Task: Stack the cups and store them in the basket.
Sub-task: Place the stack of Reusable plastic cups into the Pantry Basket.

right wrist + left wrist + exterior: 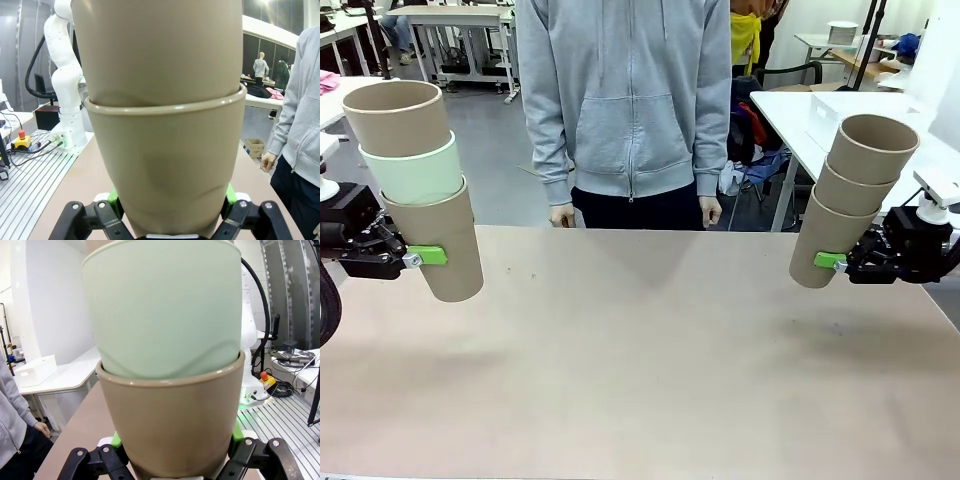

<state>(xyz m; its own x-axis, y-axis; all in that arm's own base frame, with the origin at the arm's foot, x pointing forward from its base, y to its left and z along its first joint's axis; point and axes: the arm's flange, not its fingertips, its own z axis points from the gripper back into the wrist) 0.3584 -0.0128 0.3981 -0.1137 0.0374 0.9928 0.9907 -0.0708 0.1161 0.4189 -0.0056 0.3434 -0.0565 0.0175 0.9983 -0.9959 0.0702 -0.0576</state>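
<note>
Above table (650,380): L tool (438,258) clamps cup stack (415,170); R tool (822,262) clamps brown stack (855,185).

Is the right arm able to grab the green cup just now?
Probably not. The right gripper is shut on its own stack of brown cups, and the green cup sits wedged in the other stack, held by the left gripper.
</note>
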